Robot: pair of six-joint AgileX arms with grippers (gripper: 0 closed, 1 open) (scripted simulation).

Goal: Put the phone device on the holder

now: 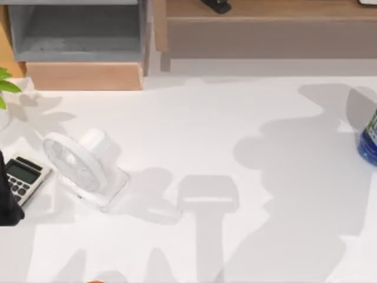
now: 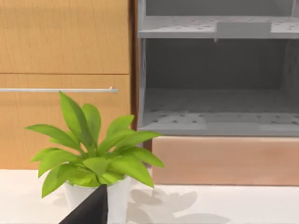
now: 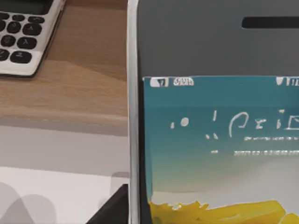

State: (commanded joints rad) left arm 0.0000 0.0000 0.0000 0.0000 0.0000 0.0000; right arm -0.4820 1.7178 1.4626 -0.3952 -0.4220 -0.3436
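Phone (image 3: 212,121) sits close up in the right wrist view, screen facing the cam. Its long axis runs from the dark bit of the right pincer (image 3: 112,211) at its side out to the earpiece-slot end, so the slot end points away from the pincer. Looks: silver side edge, dark grey bezel, black slot. The screen is lit, teal at the slot end w/ small white marks and text, fading pale, then a yellow band nearest the pincer. Text is too blurred to read. Far edge, lower end and any button are cut off. The right pincer is clenched on the phone, though just one dark wedge shows beside the silver edge.

Beyond the phone, past the pincer, a wood shelf (image 3: 88,79) carries a calc (image 3: 25,37), pale body w/ dark keys, partly cut off. White table (image 3: 42,196) lies lower and nearer.

Left pincer (image 1: 8,203) is parked at the table's left edge, touching or just beside a 2nd calc, the desk calc (image 1: 25,178). Grip state can't be told, as only a black wedge shows in the left wrist view. A white fan (image 1: 82,165) stands near, on the pincer's right. The plant (image 2: 93,154) in a white pot is just ahead of it, w/ the grey cubby (image 2: 219,107) behind. A blue bottle (image 1: 369,141) sits at the table's right edge, cut off. Holder: can't make it out for sure. There is a pale T-shape mid-table (image 1: 207,197), which may be shadow.
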